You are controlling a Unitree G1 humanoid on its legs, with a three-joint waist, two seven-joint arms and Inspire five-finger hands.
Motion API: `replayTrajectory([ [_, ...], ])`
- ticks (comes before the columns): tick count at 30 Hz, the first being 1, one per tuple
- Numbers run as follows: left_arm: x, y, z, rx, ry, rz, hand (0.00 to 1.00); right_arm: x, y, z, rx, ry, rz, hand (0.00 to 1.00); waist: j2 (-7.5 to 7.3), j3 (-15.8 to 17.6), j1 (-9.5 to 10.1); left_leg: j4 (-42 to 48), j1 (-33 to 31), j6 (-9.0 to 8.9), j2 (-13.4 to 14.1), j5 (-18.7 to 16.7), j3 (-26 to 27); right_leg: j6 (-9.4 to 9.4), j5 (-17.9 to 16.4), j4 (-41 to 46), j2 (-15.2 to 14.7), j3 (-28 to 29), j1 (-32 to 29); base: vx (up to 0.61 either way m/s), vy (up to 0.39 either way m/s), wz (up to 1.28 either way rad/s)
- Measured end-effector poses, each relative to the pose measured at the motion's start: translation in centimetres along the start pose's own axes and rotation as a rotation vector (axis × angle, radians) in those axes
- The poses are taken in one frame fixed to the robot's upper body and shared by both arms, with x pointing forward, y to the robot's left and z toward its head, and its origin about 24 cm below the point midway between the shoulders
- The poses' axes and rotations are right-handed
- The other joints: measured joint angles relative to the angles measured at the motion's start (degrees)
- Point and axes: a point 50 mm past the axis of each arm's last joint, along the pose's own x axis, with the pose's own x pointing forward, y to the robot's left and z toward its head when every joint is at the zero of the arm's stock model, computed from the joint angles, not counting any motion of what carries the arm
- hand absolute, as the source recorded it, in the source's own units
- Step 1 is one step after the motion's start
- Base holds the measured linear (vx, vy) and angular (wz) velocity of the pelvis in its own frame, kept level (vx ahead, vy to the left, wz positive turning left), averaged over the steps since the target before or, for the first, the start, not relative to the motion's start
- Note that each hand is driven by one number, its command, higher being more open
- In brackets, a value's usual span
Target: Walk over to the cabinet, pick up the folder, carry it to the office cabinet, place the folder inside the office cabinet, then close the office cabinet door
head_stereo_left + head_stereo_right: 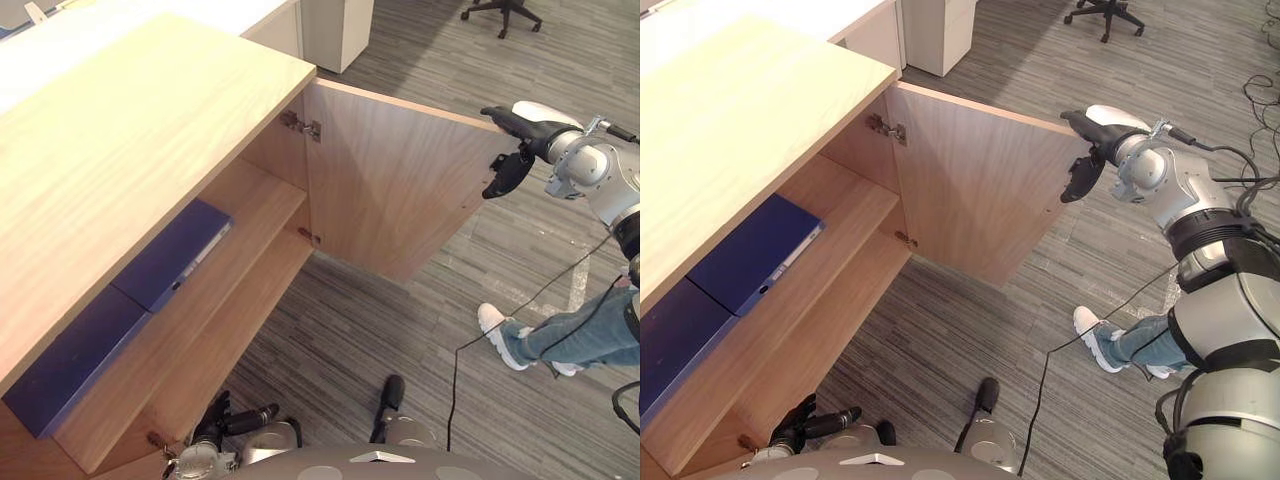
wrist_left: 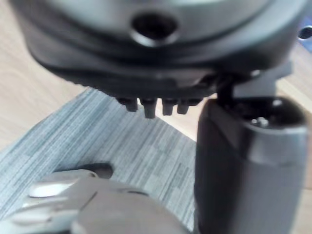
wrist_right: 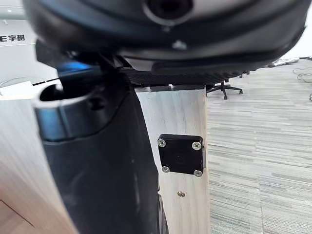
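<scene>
Right hand (image 1: 520, 126) is laid straight-fingered on top edge of door (image 1: 390, 180) (thumb hanging); folder (image 1: 175, 250) is seen shelved; left hand (image 1: 222, 418) relaxed, empty.

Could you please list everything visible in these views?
office cabinet: one, light wood, on the left.
doors: two, light wood, swung open.
folder: one, blue, on the cabinet's shelf.
second folder: one, darker blue, beside it.
office chair: one, black, far off.
white unit: one, beyond the cabinet.
person's legs: two, blue jeans, on the right.
right hand: one, dark, open, at one door's outer edge.
left hand: one, dark, low by the cabinet.
</scene>
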Motion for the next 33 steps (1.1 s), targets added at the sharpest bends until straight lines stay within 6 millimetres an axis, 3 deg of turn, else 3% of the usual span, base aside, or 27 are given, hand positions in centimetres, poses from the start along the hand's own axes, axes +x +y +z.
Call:
replayTrajectory([
  [5,0.1,0.2,0.3,0.017,-0.006,-0.006,1.0,-0.2,0.9,1.3,-0.022,-0.072,0.033,1.0,-0.31,-0.1,0.33,0.1,-0.1,-0.69,1.4,-0.4,-0.1,-0.22,-0.8,0.0,1.2,0.0,0.1,-0.01,-0.033,-0.02],
  [11,0.3,-0.2,0.8,0.04,-0.014,-0.034,1.0,-1.2,2.5,6.5,-0.124,-0.291,0.249,1.0,-0.29,-1.6,0.35,1.0,-1.1,-1.58,3.1,-0.2,-0.7,-0.73,-1.2,0.0,2.8,-0.2,-0.6,0.0,-0.025,-0.02],
  [13,0.3,-0.2,0.6,0.044,-0.002,-0.04,1.0,-1.8,3.5,8.5,-0.074,-0.394,0.374,1.0,-0.25,-2.7,0.24,1.0,-1.1,-1.8,3.5,-0.1,-0.7,-0.81,-1.2,-0.1,3.0,-0.2,-0.6,-0.01,-0.023,-0.04],
  [16,0.4,-0.3,0.8,0.083,0.002,-0.047,1.0,-1.7,4.5,9.1,0.0,-0.388,0.44,1.0,-0.32,-4.1,0.61,1.0,-1.5,-1.9,3.6,0.0,-0.9,-0.95,-1.3,-0.3,3.1,-0.2,-0.8,-0.05,0.01,0.05],
  [23,0.4,-0.4,0.8,0.08,0.004,-0.045,1.0,-2.0,4.8,8.9,-0.032,-0.319,0.512,1.0,-0.72,-6.1,2.2,1.0,-2.4,-2.29,4.0,0.2,-1.1,-1.36,-1.2,-0.3,3.3,-0.5,-1.7,-0.03,0.023,0.01],
  [29,0.5,-0.3,0.9,0.094,0.001,-0.037,1.0,-3.3,5.5,9.6,0.114,-0.35,0.606,1.0,-1.1,-6.5,2.07,1.0,-2.4,-2.22,3.9,0.5,-1.0,-1.36,-1.2,-0.1,3.5,-0.6,-1.7,0.02,0.035,-0.01],
  [33,0.4,0.1,0.6,0.081,0.013,-0.019,1.0,-4.2,7.0,9.6,0.275,-0.358,0.706,1.0,-1.96,-7.1,2.22,1.0,-2.4,-2.14,3.7,1.6,-1.1,-1.37,-1.2,0.0,3.3,-0.7,-1.6,0.02,0.045,0.02],
])
